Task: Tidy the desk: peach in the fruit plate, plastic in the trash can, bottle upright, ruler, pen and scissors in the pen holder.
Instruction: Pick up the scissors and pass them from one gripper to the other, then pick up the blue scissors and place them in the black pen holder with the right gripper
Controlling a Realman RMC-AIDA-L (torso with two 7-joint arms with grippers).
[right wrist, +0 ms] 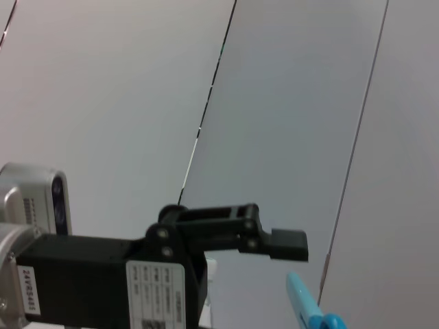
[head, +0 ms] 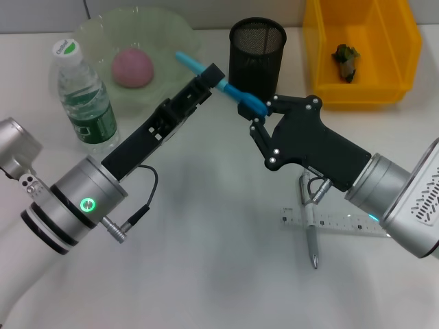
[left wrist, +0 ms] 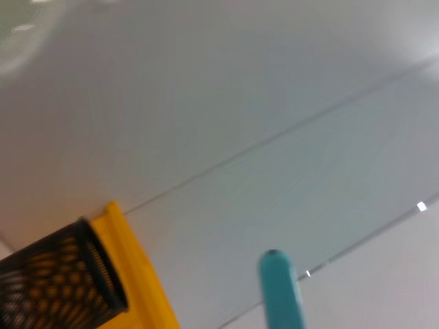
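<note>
While both grippers meet above the plain white desk (head: 206, 260), your small scissors with light blue handles and cyan blade cover (head: 223, 87) hang between them, long axis slanting from the left gripper (head: 209, 77) down to the right gripper (head: 255, 110), only the right clamped on them, just before the black wire-mesh pen holder (head: 257, 48), the right gripper nearer it.

Even, bright overhead lighting; soft shadows fall toward 6 o'clock beneath both arms on the desk (head: 206, 260). Left wrist view is strongly blurred, with glare at 2 o'clock. Right wrist view is sharper.
</note>
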